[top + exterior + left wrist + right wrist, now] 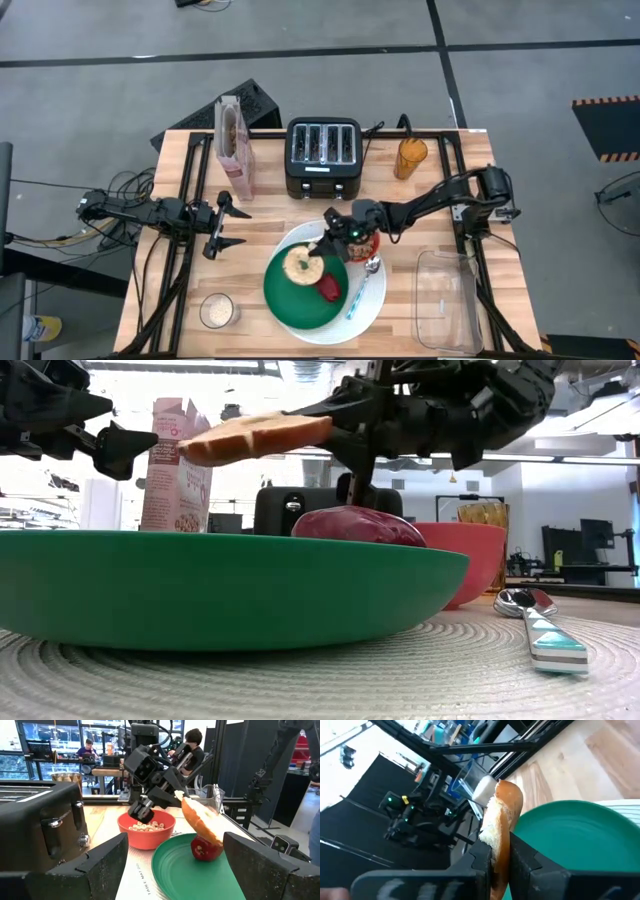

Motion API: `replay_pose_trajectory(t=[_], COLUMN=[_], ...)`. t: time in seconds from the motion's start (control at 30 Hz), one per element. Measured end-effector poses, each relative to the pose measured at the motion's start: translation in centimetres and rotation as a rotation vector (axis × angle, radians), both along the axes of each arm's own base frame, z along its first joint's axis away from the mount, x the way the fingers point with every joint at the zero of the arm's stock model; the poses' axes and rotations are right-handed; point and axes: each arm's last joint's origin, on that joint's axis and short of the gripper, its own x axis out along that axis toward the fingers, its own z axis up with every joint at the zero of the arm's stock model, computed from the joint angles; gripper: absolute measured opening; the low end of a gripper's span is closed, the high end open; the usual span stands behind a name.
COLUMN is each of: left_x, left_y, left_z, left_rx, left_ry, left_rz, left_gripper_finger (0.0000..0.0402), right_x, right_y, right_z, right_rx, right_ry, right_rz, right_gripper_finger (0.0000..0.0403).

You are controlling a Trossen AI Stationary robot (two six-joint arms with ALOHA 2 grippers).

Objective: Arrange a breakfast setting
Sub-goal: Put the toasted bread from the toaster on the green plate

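While the right gripper (pixel 322 243) pinches the bagel (pixel 302 264) by its edge above the green plate (pixel 290 300), placing is underway; next: lower, release left of the red item (pixel 329 288). Left gripper (pixel 221 228) waits, jaws wide, empty.

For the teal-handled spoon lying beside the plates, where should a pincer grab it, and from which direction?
Best taken at mid-handle, from straight above. The spoon lies flat on the white plate's right rim, its bowl toward the red bowl, its handle a slim straight bar, so fingers could close across its width. The right pincer, nearest, is shut on the bagel over the green plate; the left pincer hangs open.
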Motion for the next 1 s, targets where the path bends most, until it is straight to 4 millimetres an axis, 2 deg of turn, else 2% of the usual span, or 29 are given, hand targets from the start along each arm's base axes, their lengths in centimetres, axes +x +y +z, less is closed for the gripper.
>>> replay_pose_trajectory(t=[0.33, 0.63, 0.83, 1.0], left_x=[0.0, 0.0, 0.0, 0.0], left_y=[0.0, 0.0, 0.0, 0.0], left_z=[0.0, 0.0, 0.0, 0.0], left_rx=[0.0, 0.0, 0.0, 0.0], left_ry=[0.0, 0.0, 0.0, 0.0], left_rz=[0.0, 0.0, 0.0, 0.0], left_gripper_finger=[0.0311, 0.0311, 0.0311, 0.0311], right_x=[1.2, 2.0, 2.5, 2.9], right_y=[0.4, 0.4, 0.5, 0.9], right_z=[-1.0, 0.0, 0.1, 0.9], right_rx=[0.014, 0.004, -0.005, -0.011], right_ry=[0.099, 0.126, 0.216, 0.215], right_rz=[0.025, 0.027, 0.027, 0.038], right_gripper_finger=[0.0061, 0.0061, 0.0076, 0.0083])
